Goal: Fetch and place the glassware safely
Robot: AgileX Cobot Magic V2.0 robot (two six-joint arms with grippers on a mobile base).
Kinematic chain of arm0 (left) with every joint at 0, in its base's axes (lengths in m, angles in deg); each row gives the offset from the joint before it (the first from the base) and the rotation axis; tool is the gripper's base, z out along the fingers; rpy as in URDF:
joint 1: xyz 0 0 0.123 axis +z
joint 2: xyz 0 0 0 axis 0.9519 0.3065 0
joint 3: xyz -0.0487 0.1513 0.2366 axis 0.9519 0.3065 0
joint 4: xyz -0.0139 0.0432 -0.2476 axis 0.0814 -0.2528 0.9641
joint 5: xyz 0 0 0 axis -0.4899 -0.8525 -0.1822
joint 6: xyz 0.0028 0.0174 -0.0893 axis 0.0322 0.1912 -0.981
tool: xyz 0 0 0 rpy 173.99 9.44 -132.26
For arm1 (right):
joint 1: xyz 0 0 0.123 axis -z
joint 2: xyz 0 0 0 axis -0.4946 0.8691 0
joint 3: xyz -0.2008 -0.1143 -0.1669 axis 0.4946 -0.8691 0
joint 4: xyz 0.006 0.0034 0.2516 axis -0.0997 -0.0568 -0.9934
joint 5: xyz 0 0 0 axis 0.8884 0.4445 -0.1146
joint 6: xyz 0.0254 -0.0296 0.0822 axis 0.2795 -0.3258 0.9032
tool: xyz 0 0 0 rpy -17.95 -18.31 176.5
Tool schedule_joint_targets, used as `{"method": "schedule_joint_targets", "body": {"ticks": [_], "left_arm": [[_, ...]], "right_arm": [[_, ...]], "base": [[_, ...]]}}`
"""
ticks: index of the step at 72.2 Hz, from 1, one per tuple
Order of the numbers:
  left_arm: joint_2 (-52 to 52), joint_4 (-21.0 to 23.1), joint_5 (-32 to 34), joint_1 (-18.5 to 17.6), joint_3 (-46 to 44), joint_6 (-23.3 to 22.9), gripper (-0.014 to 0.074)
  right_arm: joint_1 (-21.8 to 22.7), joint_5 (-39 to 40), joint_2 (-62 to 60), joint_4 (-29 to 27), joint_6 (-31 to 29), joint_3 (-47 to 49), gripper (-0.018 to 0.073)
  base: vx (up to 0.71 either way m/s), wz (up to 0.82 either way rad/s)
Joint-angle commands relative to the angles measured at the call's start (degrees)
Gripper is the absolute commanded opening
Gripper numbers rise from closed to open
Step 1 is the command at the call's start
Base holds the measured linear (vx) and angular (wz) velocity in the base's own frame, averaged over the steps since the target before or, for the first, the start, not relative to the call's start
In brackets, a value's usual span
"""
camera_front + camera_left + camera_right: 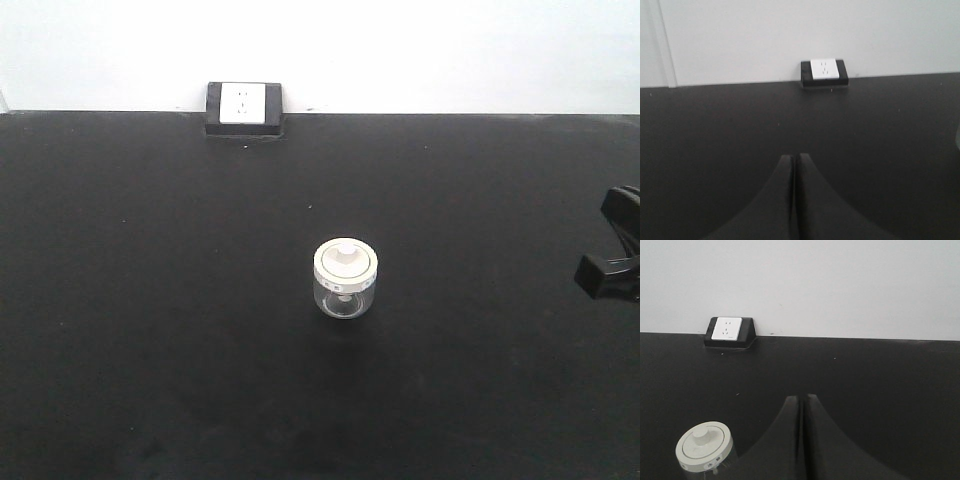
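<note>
One lidded glass jar [344, 279], upright.

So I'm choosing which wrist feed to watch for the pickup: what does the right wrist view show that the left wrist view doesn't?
Only the right wrist view shows the glass jar clearly, lid on, low and to the left of the right gripper, apart from its fingers. Only the left wrist view shows the left gripper, with bare table ahead of it. Both show closed fingers, the black tabletop, the wall socket and the white wall.
</note>
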Motion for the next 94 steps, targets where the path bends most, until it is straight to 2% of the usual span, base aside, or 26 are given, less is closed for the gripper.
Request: {"method": "schedule_joint_targets", "body": {"ticks": [1,82,88,94], "left_arm": [[-0.9,0.6,2.7,0.0,1.7,-0.1,0.0001],[-0.8,0.6,2.7,0.0,1.6,-0.1,0.0001],[-0.8,0.6,2.7,0.0,1.6,-0.1,0.0001],[-0.8,0.6,2.7,0.0,1.6,-0.1,0.0001]], "right_arm": [[0.3,2.2,-0.4,0.7,-0.3,1.5,-0.0004],[0.3,2.1,-0.4,0.8,-0.8,1.4,-0.0004],[0.3,0.4,-0.4,-2.4,-2.6,1.0,-0.0004],[0.4,-2.2,-0.4,-9.8,-8.6,-0.6,-0.0004]], "base": [[0.00,0.00],[0.00,0.00],[0.00,0.00],[0.00,0.00]]}}
